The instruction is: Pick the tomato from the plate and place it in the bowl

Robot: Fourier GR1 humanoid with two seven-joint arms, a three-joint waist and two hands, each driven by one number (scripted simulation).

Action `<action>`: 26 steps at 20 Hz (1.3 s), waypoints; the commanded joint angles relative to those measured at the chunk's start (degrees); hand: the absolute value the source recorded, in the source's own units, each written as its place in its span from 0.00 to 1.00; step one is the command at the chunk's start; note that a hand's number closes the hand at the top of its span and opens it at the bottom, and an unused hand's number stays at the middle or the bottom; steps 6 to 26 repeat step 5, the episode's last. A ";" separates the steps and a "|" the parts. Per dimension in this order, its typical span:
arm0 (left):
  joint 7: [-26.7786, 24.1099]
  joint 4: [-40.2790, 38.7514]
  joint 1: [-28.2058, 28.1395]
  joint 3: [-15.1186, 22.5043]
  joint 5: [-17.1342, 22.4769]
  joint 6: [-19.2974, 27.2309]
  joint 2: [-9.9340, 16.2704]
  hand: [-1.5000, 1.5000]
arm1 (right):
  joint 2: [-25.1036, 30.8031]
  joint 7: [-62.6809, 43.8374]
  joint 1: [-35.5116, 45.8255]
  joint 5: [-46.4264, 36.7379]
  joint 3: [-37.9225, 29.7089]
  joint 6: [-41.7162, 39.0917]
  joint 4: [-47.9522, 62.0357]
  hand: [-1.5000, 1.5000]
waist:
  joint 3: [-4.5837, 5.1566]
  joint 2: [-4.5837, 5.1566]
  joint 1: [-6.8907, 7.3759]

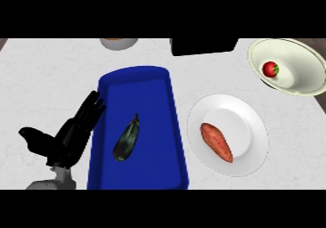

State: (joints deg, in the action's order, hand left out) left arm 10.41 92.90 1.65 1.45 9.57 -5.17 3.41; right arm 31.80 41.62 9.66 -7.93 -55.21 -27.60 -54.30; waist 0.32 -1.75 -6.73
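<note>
A small red tomato [270, 69] with a green stem lies inside the cream bowl [309, 62] at the far right of the counter. The white plate [244, 116] nearer the middle right carries an orange sweet potato [216, 141]. My left hand [68, 136] stands at the lower left, just left of the blue tray, its fingers straight and pointing up, the thumb spread, holding nothing. My right hand does not show in the view.
A long blue tray [142, 84] holds a dark eggplant [127, 140]. A black object [204, 46] sits at the counter's far edge, and a small bowl [118, 42] shows at the top left of centre.
</note>
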 commanded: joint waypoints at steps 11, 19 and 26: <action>-0.93 0.69 -0.90 -1.34 1.19 -0.69 0.60 0.50 | -12.14 12.00 -27.28 2.01 3.63 -12.70 -14.54 1.00 | -0.09 0.57 -0.44; -0.93 0.69 -0.90 -1.34 1.19 -0.69 0.60 0.50 | -12.14 12.00 -27.28 2.01 3.63 -12.70 -14.54 1.00 | -0.09 0.57 -0.44; -0.93 0.69 -0.90 -1.34 1.19 -0.69 0.60 0.50 | -12.14 12.00 -27.28 2.01 3.63 -12.70 -14.54 1.00 | -0.09 0.57 -0.44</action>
